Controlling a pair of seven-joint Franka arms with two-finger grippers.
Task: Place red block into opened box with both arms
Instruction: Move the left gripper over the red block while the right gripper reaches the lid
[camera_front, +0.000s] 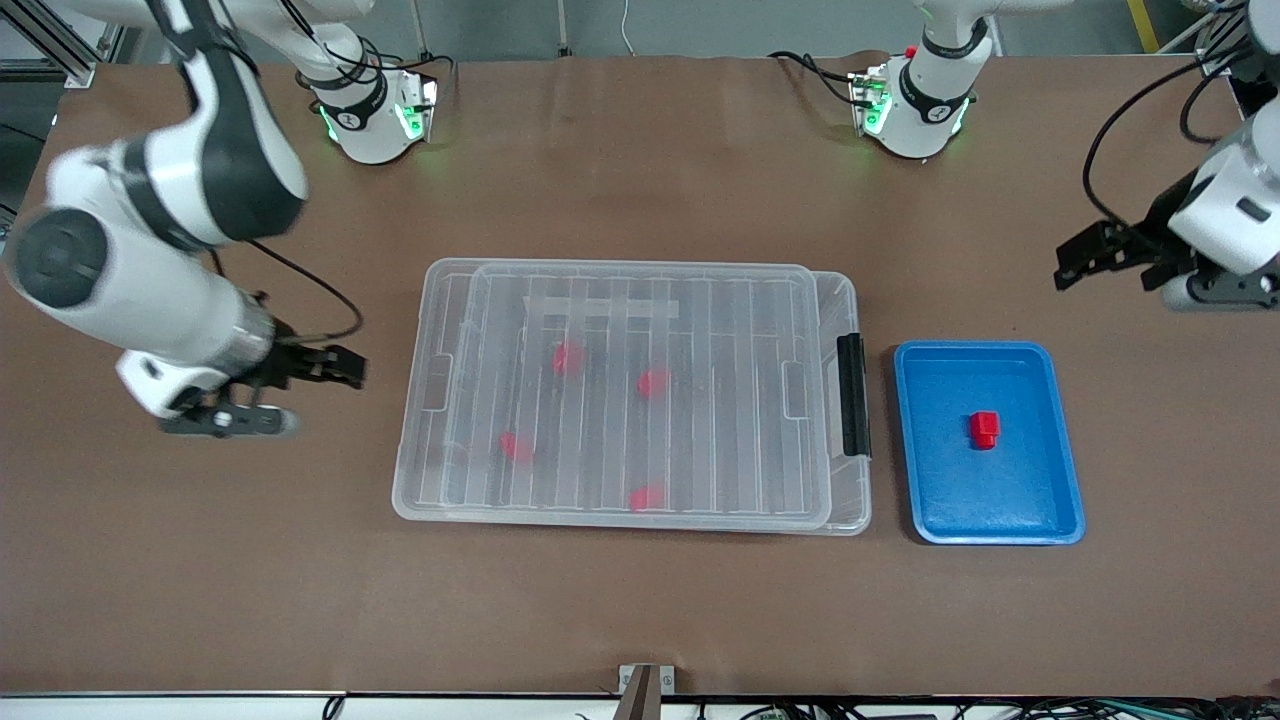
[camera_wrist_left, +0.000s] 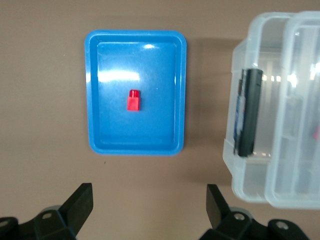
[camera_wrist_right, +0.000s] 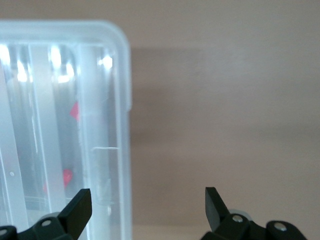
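One red block (camera_front: 984, 428) (camera_wrist_left: 133, 100) lies in the blue tray (camera_front: 1040, 500) (camera_wrist_left: 110, 135) toward the left arm's end of the table. The clear box (camera_front: 415, 470) (camera_wrist_left: 250, 185) (camera_wrist_right: 120, 60) stands mid-table with its ribbed lid (camera_front: 700, 400) lying on it and its black latch (camera_front: 852, 395) facing the tray. Several more red blocks (camera_front: 568, 358) show through the lid. My left gripper (camera_front: 1105, 262) (camera_wrist_left: 149, 195) hangs open and empty over bare table beside the tray. My right gripper (camera_front: 320, 385) (camera_wrist_right: 147, 197) hangs open and empty over the box's short edge at the right arm's end.
Brown tabletop runs all round the box and tray. Both arm bases (camera_front: 375, 110) (camera_front: 915, 100) stand along the table edge farthest from the front camera. A narrow strip of table separates the tray from the box's latch side.
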